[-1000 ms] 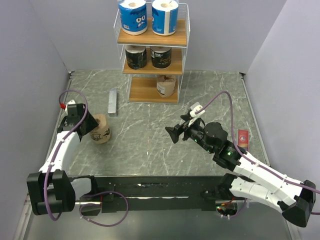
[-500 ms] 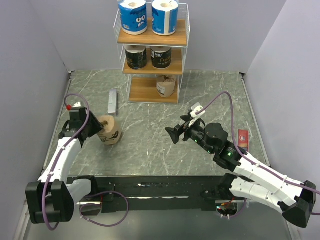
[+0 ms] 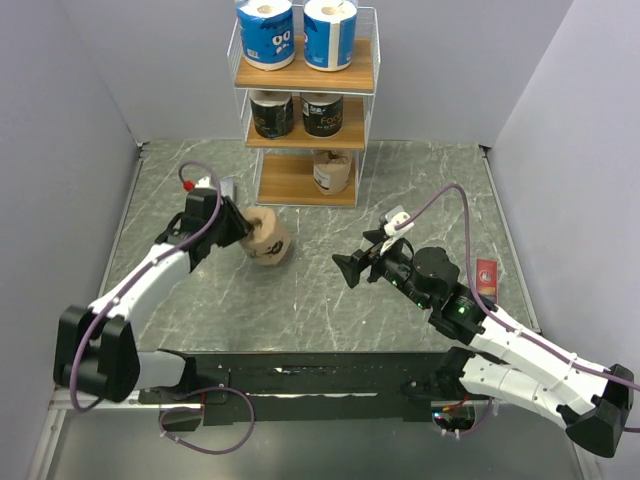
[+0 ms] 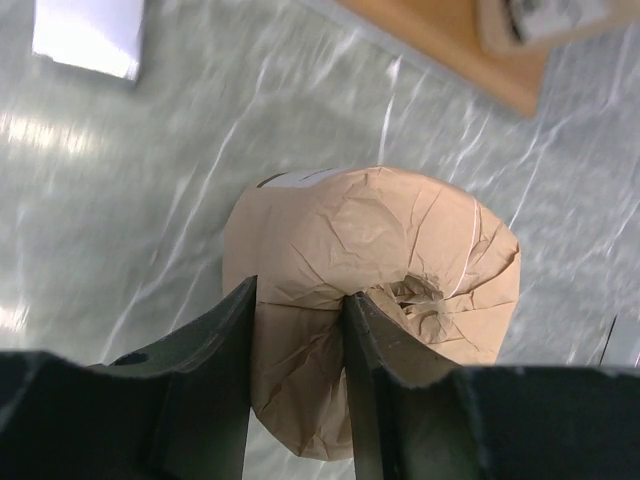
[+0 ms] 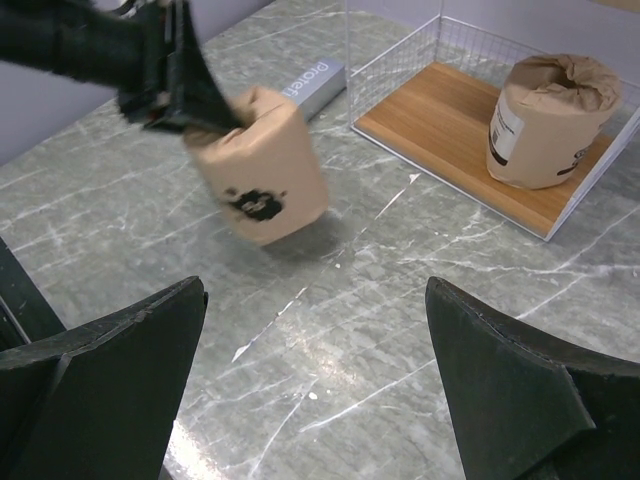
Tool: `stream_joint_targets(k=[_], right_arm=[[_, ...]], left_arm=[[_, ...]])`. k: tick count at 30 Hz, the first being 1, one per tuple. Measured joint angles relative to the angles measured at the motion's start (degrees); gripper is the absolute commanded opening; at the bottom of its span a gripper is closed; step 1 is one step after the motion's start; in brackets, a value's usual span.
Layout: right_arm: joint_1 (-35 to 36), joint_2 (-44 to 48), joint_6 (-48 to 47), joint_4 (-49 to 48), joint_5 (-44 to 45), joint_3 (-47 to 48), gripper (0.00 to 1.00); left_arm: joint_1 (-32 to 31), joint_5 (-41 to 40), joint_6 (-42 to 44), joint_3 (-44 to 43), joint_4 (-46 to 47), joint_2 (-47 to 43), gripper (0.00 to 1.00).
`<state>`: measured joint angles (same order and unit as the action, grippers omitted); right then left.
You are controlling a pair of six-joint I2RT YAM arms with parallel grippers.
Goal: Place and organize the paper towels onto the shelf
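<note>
Left gripper (image 4: 300,300) clamped on a kraft paper towel roll (image 3: 268,240)
Crinkled tan wrapper, black print on its side; it hangs tilted above the table (image 3: 300,295), near the shelf (image 3: 290,182). Right gripper (image 5: 315,290) stands wide apart.

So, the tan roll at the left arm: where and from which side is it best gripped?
By its wall at one end, coming in along the axis: the tan roll has a puckered centre hole, so one finger can go inside and one outside. The left end effector seems shut on it that way.
</note>
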<state>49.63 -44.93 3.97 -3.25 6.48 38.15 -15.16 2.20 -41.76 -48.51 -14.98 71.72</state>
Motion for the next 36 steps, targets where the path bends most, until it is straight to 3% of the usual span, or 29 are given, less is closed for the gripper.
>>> stream_joint_targets(k=[13,29,32,36], right_arm=[[0.00,0.98,-2.16,1.88,2.34,0.31,0.98],[0.00,3.26,-4.28,3.39,3.45,1.29,0.98],[0.00,3.69,-4.72,3.56,3.67,1.29,0.98],[0.00,3.96,-4.92,3.87,3.80,1.29,0.98]], left_arm=[[-3.13,-6.43,-1.36,-16.52,9.99,19.54,0.41],[-6.75,-15.19,-1.64,-25.44,15.67,31.74,0.42],[-6.75,-16.57,-1.53,-25.99,16.52,32.98,0.48],[-6.67,-17.14,-1.33,-26.51,18.60,34.69,0.63]])
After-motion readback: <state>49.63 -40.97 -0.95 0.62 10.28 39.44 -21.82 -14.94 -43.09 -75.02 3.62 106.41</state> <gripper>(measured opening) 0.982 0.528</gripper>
